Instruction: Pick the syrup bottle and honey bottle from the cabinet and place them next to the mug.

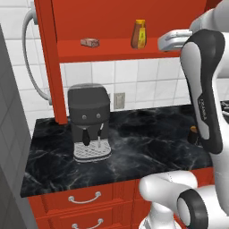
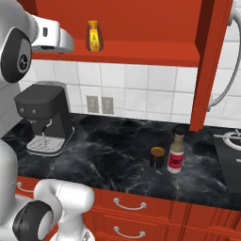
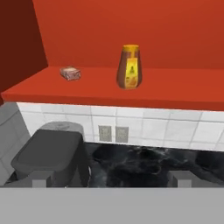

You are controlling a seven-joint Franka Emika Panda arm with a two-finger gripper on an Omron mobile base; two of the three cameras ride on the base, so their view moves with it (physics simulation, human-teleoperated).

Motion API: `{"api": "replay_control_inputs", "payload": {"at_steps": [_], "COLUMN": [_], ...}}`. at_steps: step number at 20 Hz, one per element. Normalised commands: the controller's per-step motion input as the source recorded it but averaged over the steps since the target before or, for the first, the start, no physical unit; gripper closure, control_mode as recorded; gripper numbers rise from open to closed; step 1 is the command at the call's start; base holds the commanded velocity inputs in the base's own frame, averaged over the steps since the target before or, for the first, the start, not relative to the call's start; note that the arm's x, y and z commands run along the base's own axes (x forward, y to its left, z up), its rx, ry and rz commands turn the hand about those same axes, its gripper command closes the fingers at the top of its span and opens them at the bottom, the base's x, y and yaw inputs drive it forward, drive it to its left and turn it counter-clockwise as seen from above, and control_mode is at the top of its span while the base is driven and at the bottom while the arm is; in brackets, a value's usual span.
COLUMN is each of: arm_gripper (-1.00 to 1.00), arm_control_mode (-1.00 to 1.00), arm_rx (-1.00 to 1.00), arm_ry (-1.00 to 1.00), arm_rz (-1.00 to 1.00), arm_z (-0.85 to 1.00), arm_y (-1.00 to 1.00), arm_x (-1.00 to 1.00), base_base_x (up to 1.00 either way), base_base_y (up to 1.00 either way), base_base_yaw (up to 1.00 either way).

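Observation:
The honey bottle stands upright on the open shelf of the red cabinet. My gripper hovers at shelf height in front of the bottle and some way short of it. It is open, with the fingertips wide apart and nothing between them. The syrup bottle stands upright on the black counter, just right of the mug. A sliver of the mug shows behind my arm.
A small flat brown item lies on the shelf beside the honey bottle. A black coffee machine stands on the counter below. The red cabinet post comes down near the syrup bottle. Wall outlets sit on the tiles.

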Motion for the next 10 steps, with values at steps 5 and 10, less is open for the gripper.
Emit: {"api": "replay_control_inputs", "payload": {"at_steps": [5, 10], "arm_gripper": [-1.00, -1.00], "arm_control_mode": [-1.00, -1.00], "arm_rx": [0.04, 0.01], "arm_ry": [0.00, -0.02], "arm_rz": [-0.05, -0.10], "arm_z": [0.00, -0.09], "arm_y": [-0.02, 0.00], "arm_x": [0.94, 0.88], "base_base_x": [0.00, 0.00], "base_base_y": [0.00, 0.00], "base_base_yaw": [0.00, 0.00]}}
